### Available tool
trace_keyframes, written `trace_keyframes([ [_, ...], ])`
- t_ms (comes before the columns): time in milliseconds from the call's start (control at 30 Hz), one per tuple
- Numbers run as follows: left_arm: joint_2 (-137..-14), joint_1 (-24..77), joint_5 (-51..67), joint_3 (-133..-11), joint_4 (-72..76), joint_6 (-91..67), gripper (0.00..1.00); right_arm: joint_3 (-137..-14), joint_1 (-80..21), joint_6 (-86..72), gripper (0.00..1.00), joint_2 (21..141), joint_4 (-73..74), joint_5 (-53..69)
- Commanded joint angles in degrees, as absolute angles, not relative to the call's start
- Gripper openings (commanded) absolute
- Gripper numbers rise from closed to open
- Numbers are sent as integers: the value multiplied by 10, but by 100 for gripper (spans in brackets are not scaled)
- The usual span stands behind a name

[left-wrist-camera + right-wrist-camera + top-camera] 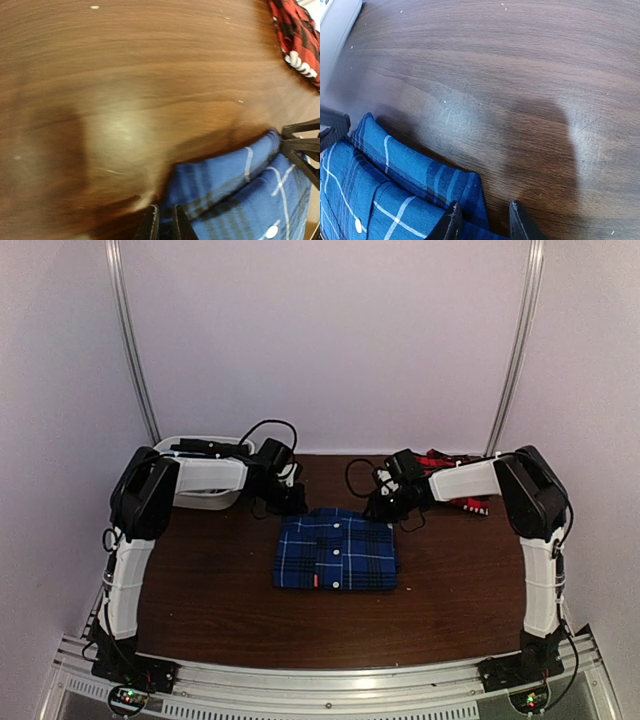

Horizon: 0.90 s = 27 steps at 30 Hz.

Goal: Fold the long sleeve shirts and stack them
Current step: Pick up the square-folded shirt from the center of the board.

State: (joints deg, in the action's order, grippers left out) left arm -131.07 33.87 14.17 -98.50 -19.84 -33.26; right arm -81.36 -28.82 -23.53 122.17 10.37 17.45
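Left fingers [151, 226] are sitting drawn almost together, only a thin dark slit showing between them, right at the far left corner of the dark blue plaid shirt [335, 552]. The cloth is running down to their tips, though whether any of it is being pinched cannot be told. Right fingers [451, 224] are standing apart at the shirt's far right corner, the folded corner lying in the gap against one finger while shadow is filling the rest, so they are not closing on it. The dark blue plaid shirt is lying folded into a tidy rectangle about the middle of the bench [200, 590], slightly nearer the far edge. Its placket is facing up with white buttons showing along the centre, and a small red mark is sitting by its near edge. The red-and-black shirt [478, 506] is lying bunched toward the far right corner of the bench, apart from the blue one and partly hidden behind the right arm [540, 560], with some white lettering showing on it in the left wrist view. A white bin [210, 502] is standing at the far left corner, and the left arm [135, 540] is reaching across in front of it. Both arms are bending inward from the near corners, their wrists pointing down at the shirt's far edge.
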Motion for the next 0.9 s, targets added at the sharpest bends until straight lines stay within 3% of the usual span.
trace_keyframes([
  [0,-1312,314,121,-1009,-230,-308,14,-799,-274,-235,34,1224,101,196],
  [300,-1210,288,125,-941,-232,-318,25,-828,-267,-205,37,1181,143,158],
  [633,-1064,292,216,-729,-156,-366,39,-779,-291,-200,39,1077,157,118],
  [867,-1033,307,268,-635,-111,-391,47,-712,-312,-215,31,1044,140,142],
])
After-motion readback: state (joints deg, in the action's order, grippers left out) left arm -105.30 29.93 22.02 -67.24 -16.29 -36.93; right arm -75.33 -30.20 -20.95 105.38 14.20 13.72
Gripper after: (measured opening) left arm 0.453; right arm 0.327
